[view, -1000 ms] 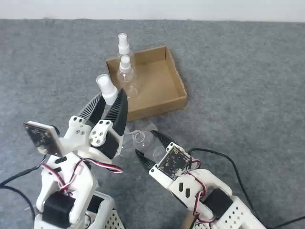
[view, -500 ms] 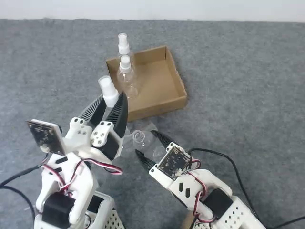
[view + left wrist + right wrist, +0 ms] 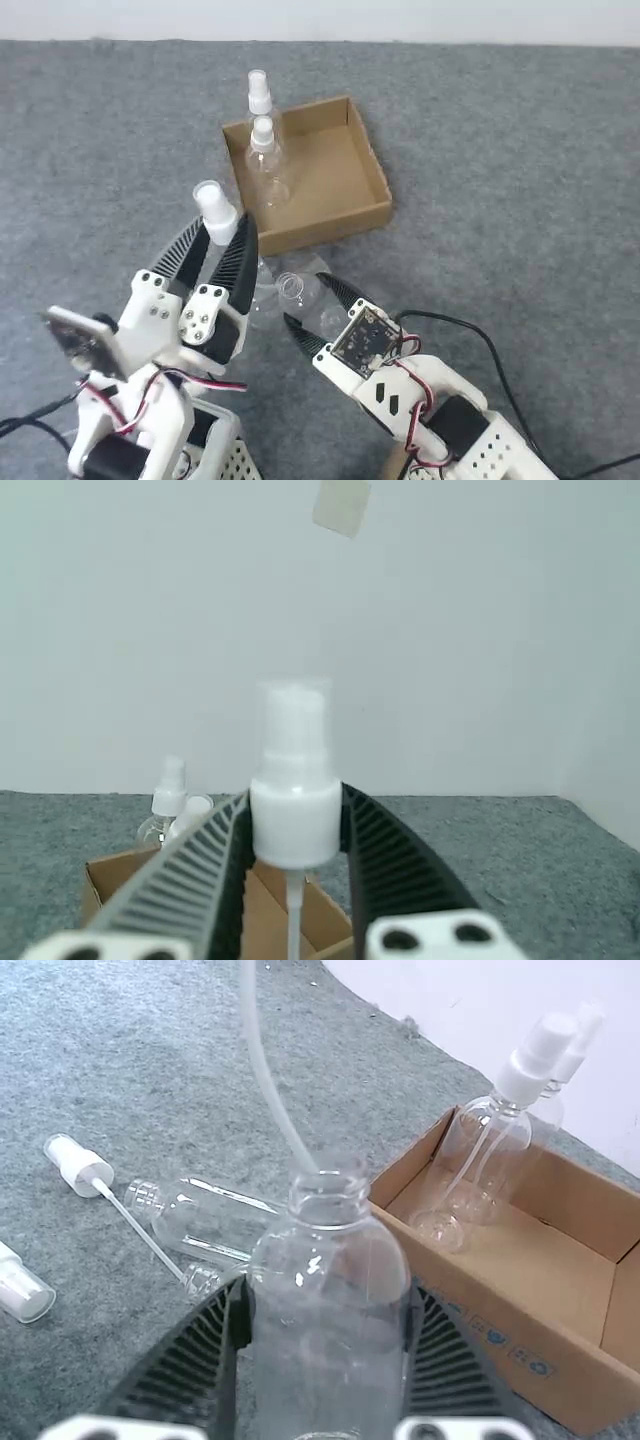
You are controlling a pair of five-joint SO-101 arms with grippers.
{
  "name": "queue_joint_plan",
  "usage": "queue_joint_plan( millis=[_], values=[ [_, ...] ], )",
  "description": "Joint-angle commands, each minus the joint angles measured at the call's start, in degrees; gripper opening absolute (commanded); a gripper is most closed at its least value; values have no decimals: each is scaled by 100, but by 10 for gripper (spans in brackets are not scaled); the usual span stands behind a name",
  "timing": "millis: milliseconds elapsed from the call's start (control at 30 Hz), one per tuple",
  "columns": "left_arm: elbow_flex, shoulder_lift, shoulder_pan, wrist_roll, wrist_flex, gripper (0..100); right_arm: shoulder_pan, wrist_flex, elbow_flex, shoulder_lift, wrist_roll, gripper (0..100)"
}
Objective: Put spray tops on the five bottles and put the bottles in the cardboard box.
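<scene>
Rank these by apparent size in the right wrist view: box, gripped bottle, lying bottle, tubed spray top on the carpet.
1-2. Box and gripped bottle: about alike; the bottle looms because it is nearest the camera, so no firm order.
3. Lying bottle.
4. Tubed spray top.

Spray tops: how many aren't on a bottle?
3: one top clamped in the left gripper, two tops lying on the carpet by a bottle on its side. Others may be hidden.
</scene>
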Motion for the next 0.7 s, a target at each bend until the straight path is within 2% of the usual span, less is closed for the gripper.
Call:
queue_joint_plan(
  millis=[0,500,667],
  values=[
    [-40,-105,26,-44,35,12,-22,-127,114,-75,79,96],
    [-4,-70,26,-44,9,12,-31,-127,114,-66,79,96],
    [541,-70,35,-44,-589,12,-40,-127,114,-57,79,96]
  ],
)
